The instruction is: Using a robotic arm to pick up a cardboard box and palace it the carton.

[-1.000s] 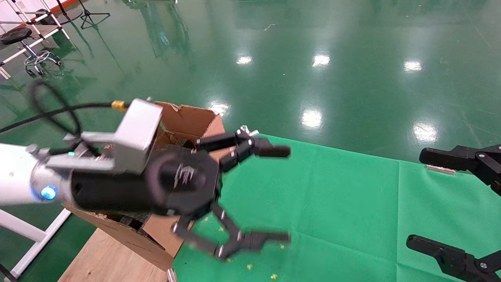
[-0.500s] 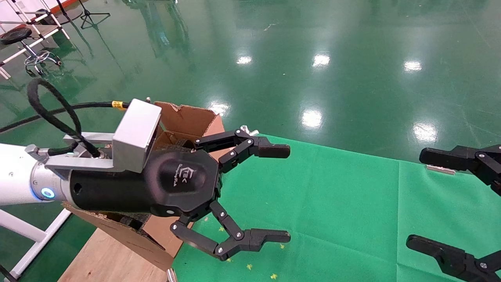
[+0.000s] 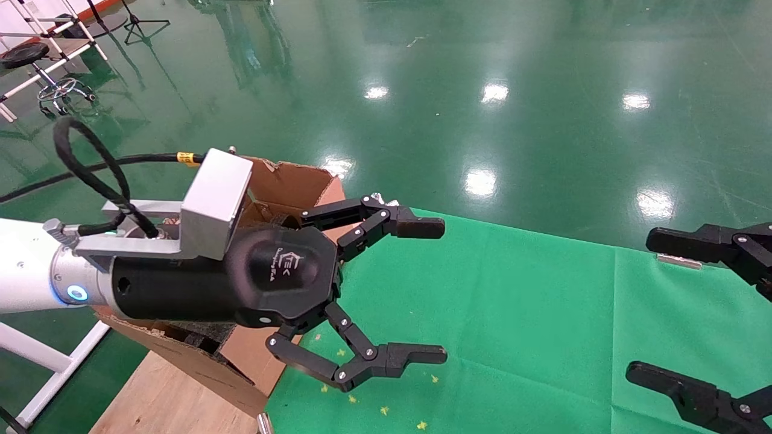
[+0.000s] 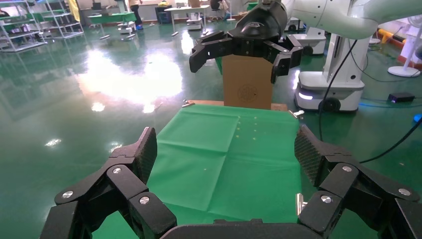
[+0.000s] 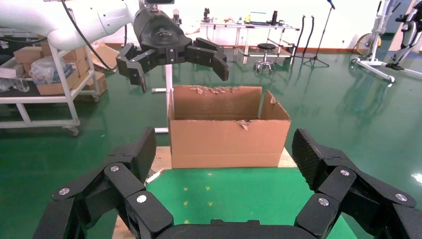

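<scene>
Barely anything has shifted since a second ago: the white robotic arm with silver wrist, blue ring light and grey box-shaped mount [image 3: 66,283] has moved slightly and steadied, and the black cable [image 3: 90,169] loops a little differently.

Green cloth [image 3: 512,313] covers the table, bare apart from tiny yellow specks. At its left end stands the large brown corrugated carton with ragged torn flaps [image 5: 226,127], black foam just visible inside from the head view. The left gripper [image 3: 431,289] hangs beside that carton, over the cloth, jaws spread wide and holding nothing. The all-black right gripper [image 3: 669,307] waits at the cloth's right edge, equally wide and empty.

Count: two cartons, one at each end of the cloth, two grippers, and no smaller cardboard box anywhere on the cloth; it may already lie inside the carton, though no view shows the inside well enough to tell.

If a pick remains, the left arm should first locate the box, approach squarely across its narrow faces, and keep its wide fingers clear of the torn flaps.
</scene>
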You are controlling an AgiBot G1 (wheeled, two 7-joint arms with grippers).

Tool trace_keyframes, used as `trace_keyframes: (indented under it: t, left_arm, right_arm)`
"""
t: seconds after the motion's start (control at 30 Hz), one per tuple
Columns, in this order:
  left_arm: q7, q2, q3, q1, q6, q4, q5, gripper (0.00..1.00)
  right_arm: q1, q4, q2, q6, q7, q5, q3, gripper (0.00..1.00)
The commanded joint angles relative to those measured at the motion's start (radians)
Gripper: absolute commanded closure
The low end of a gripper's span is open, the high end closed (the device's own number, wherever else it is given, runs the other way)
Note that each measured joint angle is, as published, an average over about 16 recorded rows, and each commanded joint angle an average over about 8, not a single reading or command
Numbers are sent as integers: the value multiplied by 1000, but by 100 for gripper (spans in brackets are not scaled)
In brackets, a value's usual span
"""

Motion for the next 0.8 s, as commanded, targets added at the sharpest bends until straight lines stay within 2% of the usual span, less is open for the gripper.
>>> trace_keyframes:
  t: [0.03, 0.8]
  left_arm:
    - [0, 0, 0, -1, 0, 1, 1, 0]
    - [-1, 1, 2, -4, -2, 5, 5, 0]
  right_arm:
    - [0, 0, 0, 0, 0, 0, 0, 0]
    - [0, 0, 0, 0, 0, 0, 0, 0]
